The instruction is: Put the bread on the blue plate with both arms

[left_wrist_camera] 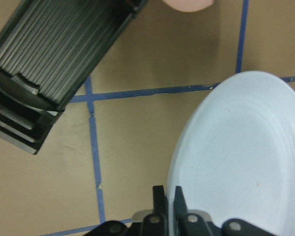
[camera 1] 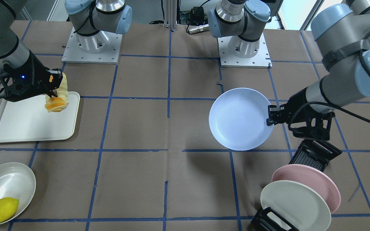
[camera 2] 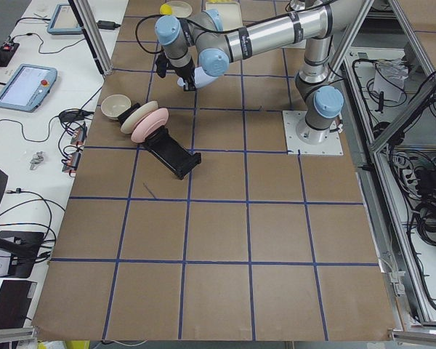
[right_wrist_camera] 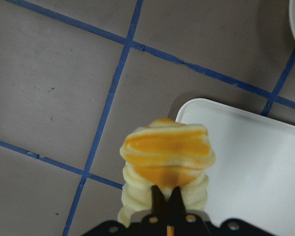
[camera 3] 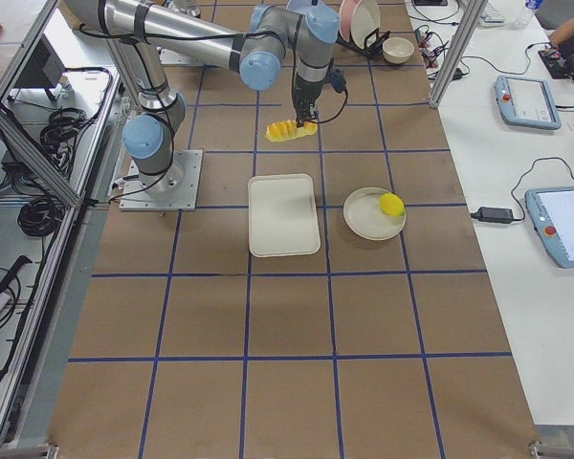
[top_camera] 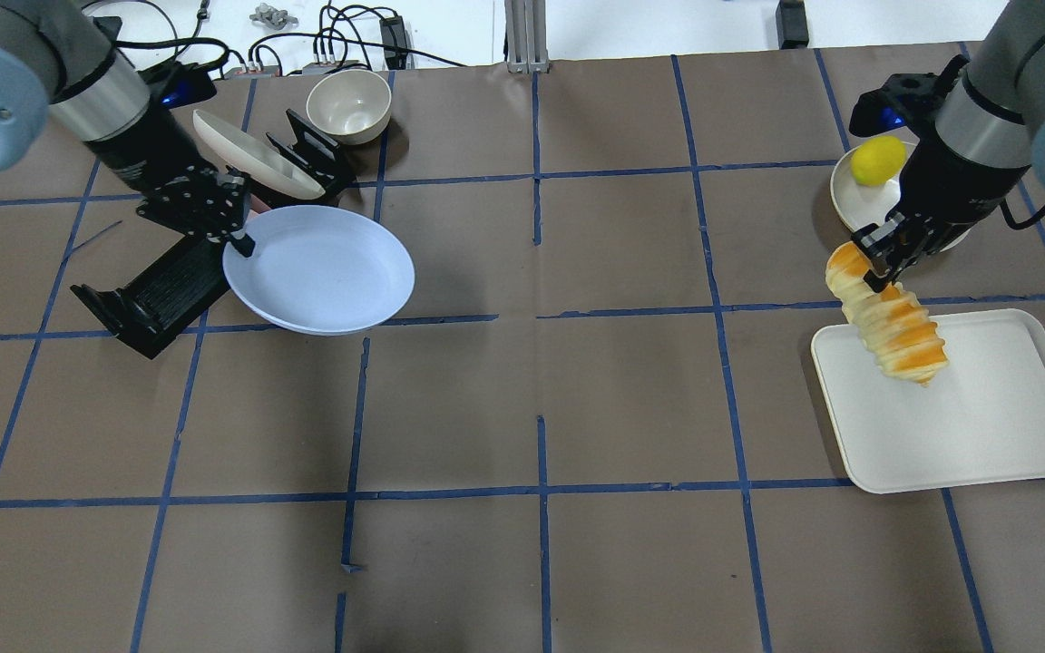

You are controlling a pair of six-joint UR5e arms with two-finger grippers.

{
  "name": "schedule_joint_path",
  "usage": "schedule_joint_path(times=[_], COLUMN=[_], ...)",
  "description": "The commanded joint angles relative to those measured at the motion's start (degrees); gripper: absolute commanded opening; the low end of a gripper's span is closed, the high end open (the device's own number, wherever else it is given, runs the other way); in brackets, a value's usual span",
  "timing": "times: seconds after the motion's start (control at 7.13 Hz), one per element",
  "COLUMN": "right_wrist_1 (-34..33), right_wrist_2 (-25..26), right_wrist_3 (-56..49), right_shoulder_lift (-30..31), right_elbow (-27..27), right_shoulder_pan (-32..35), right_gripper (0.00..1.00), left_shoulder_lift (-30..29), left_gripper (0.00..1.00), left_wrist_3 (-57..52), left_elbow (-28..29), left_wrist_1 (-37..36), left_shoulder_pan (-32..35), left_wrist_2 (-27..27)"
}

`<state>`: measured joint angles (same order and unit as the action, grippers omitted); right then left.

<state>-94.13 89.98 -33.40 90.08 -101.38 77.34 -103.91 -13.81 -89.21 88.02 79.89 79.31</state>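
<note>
My right gripper (top_camera: pixel 876 257) is shut on one end of the bread (top_camera: pixel 887 322), an orange and cream ridged roll that hangs above the corner of the white tray (top_camera: pixel 985 426). It also shows in the front view (camera 1: pixel 57 96) and the right wrist view (right_wrist_camera: pixel 167 162). My left gripper (top_camera: pixel 239 243) is shut on the rim of the blue plate (top_camera: pixel 323 268) and holds it above the table. The plate shows in the front view (camera 1: pixel 238 118) and the left wrist view (left_wrist_camera: pixel 241 162).
A black dish rack (top_camera: pixel 169 290) lies beside the blue plate, with a cream plate (camera 1: pixel 294 205) and a pink plate (camera 1: pixel 313 181) standing in it. A bowl (top_camera: pixel 350 104) sits behind it. A lemon (top_camera: pixel 878 160) lies in a white dish (camera 1: pixel 6 186) near the tray.
</note>
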Motion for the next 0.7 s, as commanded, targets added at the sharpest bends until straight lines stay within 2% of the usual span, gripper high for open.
schedule_joint_path(times=[0.0,0.42,0.56], right_wrist_1=[0.0,-0.4,-1.0], right_wrist_2=[0.1,-0.2,-0.3], right_wrist_3=[0.2,2.1,2.4], right_shoulder_lift=[0.4,0.9,0.6], right_elbow=[-1.4,-2.0,-2.0], right_shoulder_pan=[0.0,0.3,1.1], right_gripper=[0.05,0.05,0.05], left_shoulder_lift=[-4.4,-11.3,-12.2], left_gripper=[0.01,0.01,0.01], left_wrist_3=[7.6,17.4,19.0], left_elbow=[-2.0,-3.6,-4.5], left_wrist_1=[-11.1,-26.0,-28.7], left_shoulder_pan=[8.1,17.3,18.7], left_wrist_2=[-2.2,-2.2,-2.2])
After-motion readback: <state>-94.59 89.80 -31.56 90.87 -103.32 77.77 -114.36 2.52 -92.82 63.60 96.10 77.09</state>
